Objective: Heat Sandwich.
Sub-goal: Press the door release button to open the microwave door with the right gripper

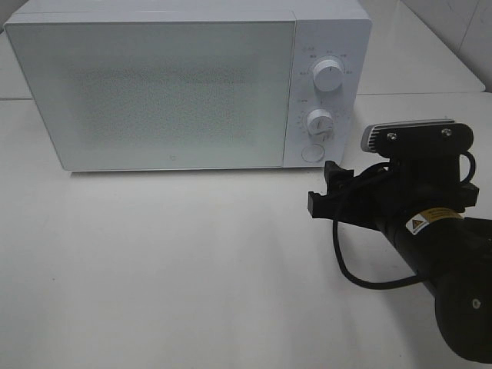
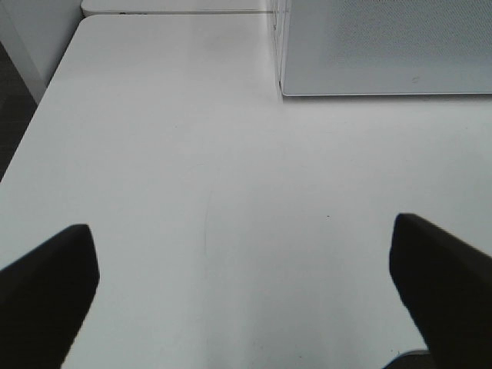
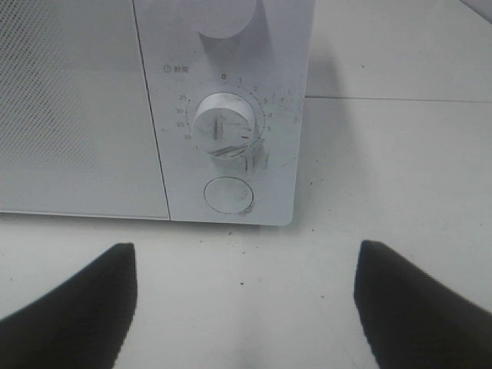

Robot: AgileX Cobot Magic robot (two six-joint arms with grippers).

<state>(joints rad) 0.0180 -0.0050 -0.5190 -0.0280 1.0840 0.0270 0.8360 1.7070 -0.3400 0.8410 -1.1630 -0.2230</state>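
Currently, the right gripper [image 1: 321, 186], at about 6 o'clock of the door button [image 1: 311, 152], and the left gripper [image 2: 242, 227] both stand wide open. An approach drifting toward 12 o'clock may strike the timer knob [image 1: 320, 121].

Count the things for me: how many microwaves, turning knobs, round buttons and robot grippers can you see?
Microwave: 1
Knobs: 2, the upper knob and the lower knob
Round button: 1
Grippers: 2, the left gripper and the right gripper, both open
Total: 6
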